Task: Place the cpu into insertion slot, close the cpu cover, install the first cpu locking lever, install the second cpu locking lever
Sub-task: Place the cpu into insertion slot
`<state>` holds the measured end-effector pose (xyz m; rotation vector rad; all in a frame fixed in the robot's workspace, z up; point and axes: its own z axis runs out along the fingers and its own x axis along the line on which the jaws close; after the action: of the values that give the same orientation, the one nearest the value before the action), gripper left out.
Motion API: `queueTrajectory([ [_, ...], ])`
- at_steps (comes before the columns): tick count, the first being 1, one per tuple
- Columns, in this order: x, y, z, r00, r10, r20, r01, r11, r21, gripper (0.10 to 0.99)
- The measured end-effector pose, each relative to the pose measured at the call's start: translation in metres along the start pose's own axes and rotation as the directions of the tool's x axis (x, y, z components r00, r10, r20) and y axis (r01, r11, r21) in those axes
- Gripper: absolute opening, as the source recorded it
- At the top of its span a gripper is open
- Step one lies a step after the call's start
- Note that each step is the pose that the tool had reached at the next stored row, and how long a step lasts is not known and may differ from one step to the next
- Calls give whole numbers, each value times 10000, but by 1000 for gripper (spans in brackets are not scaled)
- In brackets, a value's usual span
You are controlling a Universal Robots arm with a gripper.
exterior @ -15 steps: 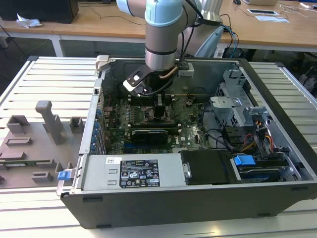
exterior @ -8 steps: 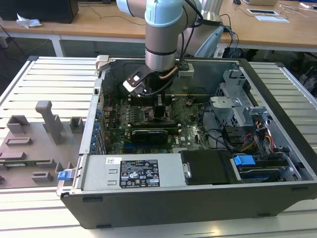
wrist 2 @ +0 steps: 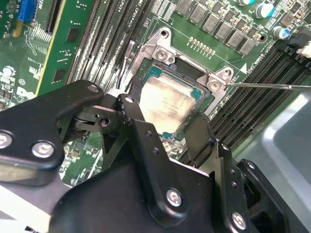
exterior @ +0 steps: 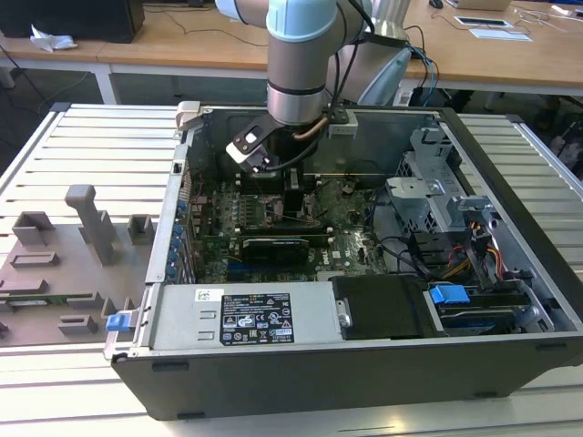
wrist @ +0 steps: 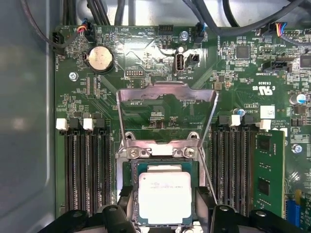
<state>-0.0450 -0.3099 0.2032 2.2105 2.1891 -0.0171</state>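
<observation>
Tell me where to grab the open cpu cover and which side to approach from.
Probably the free crossbar of the cpu cover, opposite its hinge at the insertion slot. The frame stands swung back off the cpu, so come from above the board, one finger through its window.

A work table [exterior: 91,146] of pale grey metal slats runs across the exterior view, its ribs catching a soft, even light with no hard shadows. On it, toward the exterior view's left, lies a grey moulded board [exterior: 64,264] with upright blocks. Behind the table stands a long wooden desk [exterior: 182,41] on a white leg [exterior: 107,86]. A black box [exterior: 82,18] and a crumpled white paper [exterior: 50,39] sit on the desk, with flat white sheets [exterior: 492,27] farther along. The floor [exterior: 46,91] under the desk is dark.
</observation>
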Motion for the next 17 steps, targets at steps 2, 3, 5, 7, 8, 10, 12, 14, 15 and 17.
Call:
queueTrajectory([
  [2,0,0,17,10000,-1,-7,1,10000,2,620],
  [3,1,-1,20,10000,-1,-11,1,10000,1,620],
  [5,10,-1,29,10000,-2,-42,2,10000,2,620],
  [7,22,-9,31,10000,-1,-60,1,10000,2,620],
  [8,23,-13,31,10000,0,-61,0,10000,1,620],
  [10,26,-21,31,10000,0,-60,0,10000,2,620],
  [12,27,-21,30,10000,-2,-61,2,10000,-1,620],
  [14,26,-21,-5,10000,0,-60,0,10000,-2,620],
  [15,33,-22,-50,10000,1,-60,-1,10000,-2,620],
  [17,52,-20,-116,10000,-5,-61,5,10000,-2,620],
])
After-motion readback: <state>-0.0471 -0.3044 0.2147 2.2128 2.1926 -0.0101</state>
